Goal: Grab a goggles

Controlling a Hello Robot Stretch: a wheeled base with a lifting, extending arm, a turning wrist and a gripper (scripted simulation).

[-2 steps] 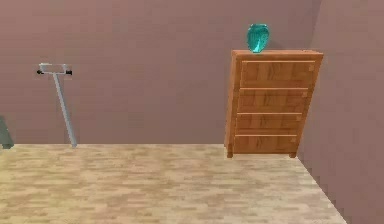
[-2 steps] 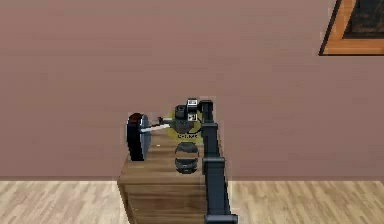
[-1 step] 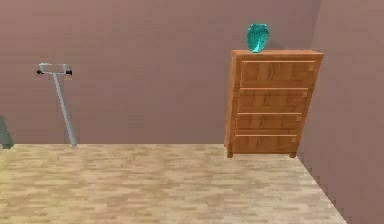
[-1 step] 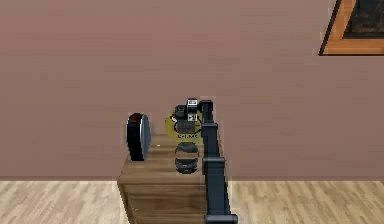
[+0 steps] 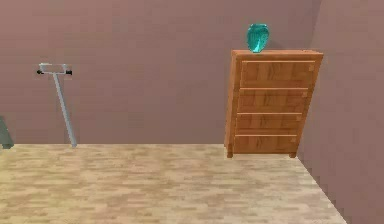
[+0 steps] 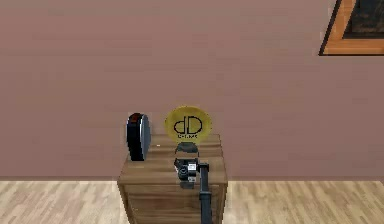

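Mauve walls and a pale plank floor (image 6: 60, 200) surround a low wooden cabinet, and the robot's dark arm (image 6: 206, 196) reaches over its tabletop (image 6: 155, 170) from the near side. At the arm's far end the pincer (image 6: 184, 168) sits over the middle of the tabletop. A small grey lump (image 6: 185, 151) lies on the wood right at the pincer's tip, on the wall side. Its shape and colour are too unclear to say that it is the goggles, and whether the pincer touches it cannot be told. Whether the pincer grips anything cannot be told either.

Just beyond the pincer, nearer the wall, a round yellow disc (image 6: 185, 123) with dark markings stands upright. Beyond the pincer and to its left in the arm side view, a dark upright object (image 6: 137, 137) with a red edge stands near the tabletop's left rim, close beside the disc and apart from the lump. High up and to the pincer's right, the corner of an orange-framed picture (image 6: 352, 28) hangs on the wall.

Ahead of the robot, a four-drawer wooden dresser (image 5: 272, 105) stands against the wall in the room's corner, with a teal glass vase (image 5: 259, 38) on top. Well to the dresser's left, a grey pole (image 5: 63, 105) with a short crossbar head leans at the wall.
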